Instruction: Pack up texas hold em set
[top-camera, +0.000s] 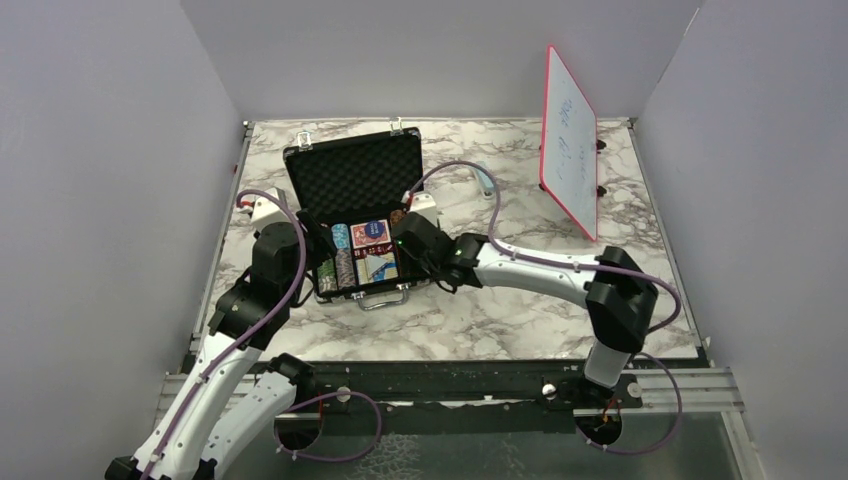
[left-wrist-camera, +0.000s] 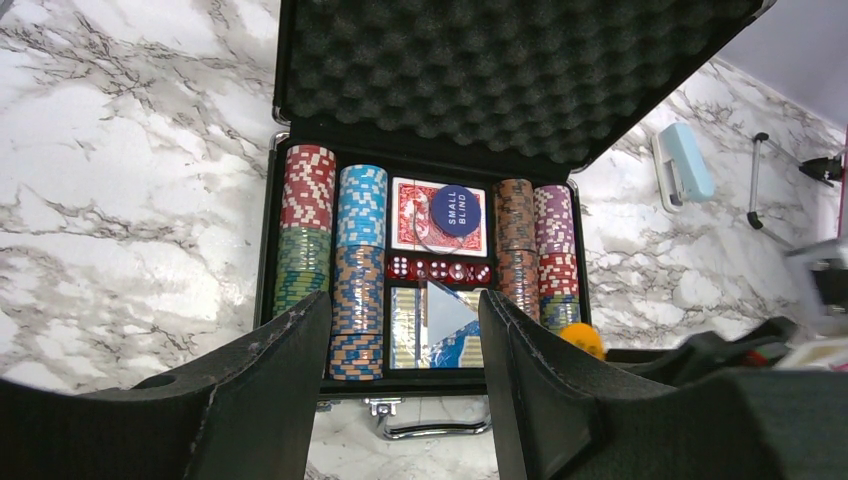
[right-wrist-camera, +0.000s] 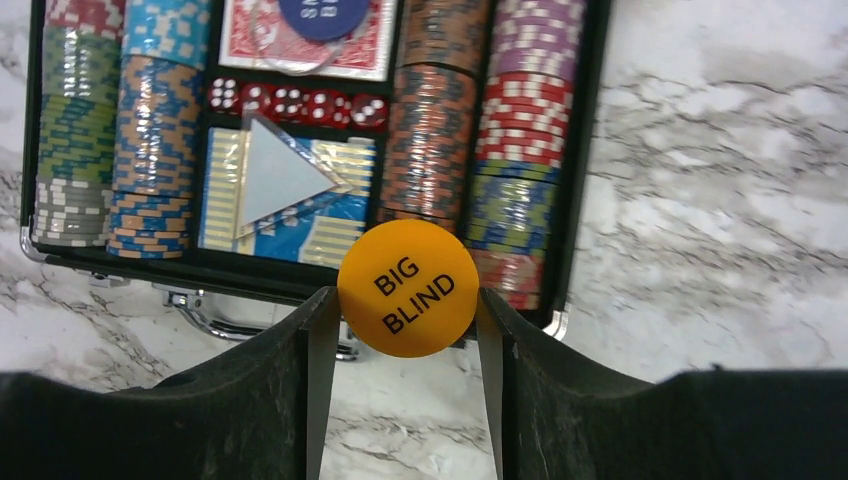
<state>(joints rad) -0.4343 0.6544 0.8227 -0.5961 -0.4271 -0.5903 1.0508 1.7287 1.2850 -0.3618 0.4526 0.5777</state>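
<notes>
Step in hand: stowing the last loose piece. The briefcase lay open at about 10 o'clock of the worktop centre, with the foam lid upright on the far side and the handle toward the arms.

Already seated in the case:
- four rows of poker chips
- a red deck with the blue SMALL BLIND button resting on it
- a line of red dice just below that
- a blue deck under a clear triangular piece

Right tool: the fingers were part closed and pinched the orange BIG BLIND button by its rim, one finger at 9 o'clock of the disc and one at 3 o'clock, with the face up. The button hung over the near wall of the case, toward its 5 o'clock corner. Whether it touched the chips beneath could not be told.

Left tool: the fingers were part open, held nothing and touched nothing. It hovered above the left edge of the case, toward its 9 o'clock side.

Judgement: packing was nearly complete. The next move called for carrying the button toward 11 o'clock, over the centre card bay, lowering it flat onto a deck and only then opening the fingers. If it were left on the chip rows it would likely sit proud and foul the lid. Lid and latches were not yet closed.
</notes>
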